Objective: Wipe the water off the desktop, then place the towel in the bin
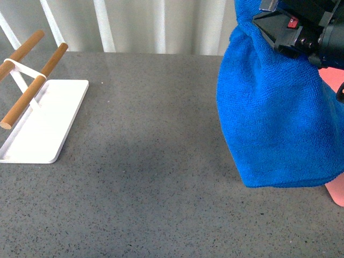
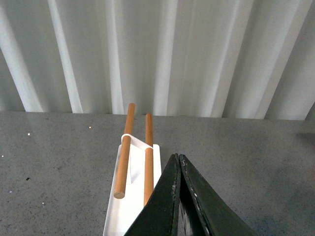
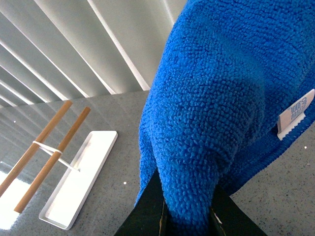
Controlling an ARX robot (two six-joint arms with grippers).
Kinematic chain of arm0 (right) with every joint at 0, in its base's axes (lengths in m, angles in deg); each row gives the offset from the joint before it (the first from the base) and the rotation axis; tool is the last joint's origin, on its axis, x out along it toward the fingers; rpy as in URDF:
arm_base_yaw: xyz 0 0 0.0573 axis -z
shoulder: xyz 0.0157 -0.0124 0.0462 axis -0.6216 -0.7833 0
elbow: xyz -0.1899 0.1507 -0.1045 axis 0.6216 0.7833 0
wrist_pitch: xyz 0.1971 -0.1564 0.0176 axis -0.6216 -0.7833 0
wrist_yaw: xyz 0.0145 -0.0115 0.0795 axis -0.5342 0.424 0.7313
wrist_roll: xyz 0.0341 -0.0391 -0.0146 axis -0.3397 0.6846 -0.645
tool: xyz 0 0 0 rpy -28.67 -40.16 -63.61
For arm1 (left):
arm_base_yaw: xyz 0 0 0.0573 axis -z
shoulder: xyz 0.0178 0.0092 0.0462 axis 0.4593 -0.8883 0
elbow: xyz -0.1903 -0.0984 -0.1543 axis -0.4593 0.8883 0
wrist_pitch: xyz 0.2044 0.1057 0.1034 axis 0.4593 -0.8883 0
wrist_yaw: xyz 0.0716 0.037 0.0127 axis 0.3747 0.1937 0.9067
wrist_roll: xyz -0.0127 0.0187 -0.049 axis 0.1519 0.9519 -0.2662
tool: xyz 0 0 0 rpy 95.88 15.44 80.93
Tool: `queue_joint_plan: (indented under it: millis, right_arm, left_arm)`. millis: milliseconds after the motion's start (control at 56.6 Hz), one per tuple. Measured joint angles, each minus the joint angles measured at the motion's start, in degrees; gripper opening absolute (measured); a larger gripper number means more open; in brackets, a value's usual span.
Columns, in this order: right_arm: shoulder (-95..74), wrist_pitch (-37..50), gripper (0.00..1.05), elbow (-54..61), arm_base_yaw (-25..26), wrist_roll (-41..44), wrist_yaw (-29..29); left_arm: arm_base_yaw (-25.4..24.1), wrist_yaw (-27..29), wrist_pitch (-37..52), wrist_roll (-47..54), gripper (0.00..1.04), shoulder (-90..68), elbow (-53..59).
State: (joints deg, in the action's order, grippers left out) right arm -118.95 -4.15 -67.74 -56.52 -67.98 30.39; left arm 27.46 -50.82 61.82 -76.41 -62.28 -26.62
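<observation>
1. Far left, the flat white plastic tray with two brown wooden rods (image 1: 45, 121) sits on the dark grey speckled stone-like desk (image 1: 150, 183), well apart from the action.
2. My left hand (image 2: 178, 164) hovers near the tray's end, clenched on nothing, black tips pressed together.
3. The middle of the desk is bare. I can't pick out any water there.
4. Over on the right, my right hand (image 1: 293, 27) is up high, grasping the big royal-blue fluffy microfibre towel (image 1: 274, 118) by a bunched fold. The rest hangs down in one long drape.
5. Far right, the salmon-pink plastic bin (image 1: 337, 191) shows only as slivers behind the cloth.
6. Here's the risk: the towel hides most of the bin, so my line-up is a guess. If I let go short, it lands on the desk.
7. It's also wide and floppy, so even a good drop could leave a corner over the rim, or the hem could snag the near wall.
</observation>
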Motion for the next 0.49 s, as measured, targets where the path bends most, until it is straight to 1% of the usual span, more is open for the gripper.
queue_joint_plan:
  millis: [247,494]
  right_arm:
    - [-0.07,-1.38,0.08,-0.13,-0.68,0.85,-1.18]
    - [-0.39,-2.78,0.08,-0.22,-1.25,1.95,-2.56]
  left_arm:
    - [0.00,0.00,-6.36,0.00,0.04,6.58,0.00]
    - [0.00,0.00,-10.86,0.00,0.04,11.15,0.00]
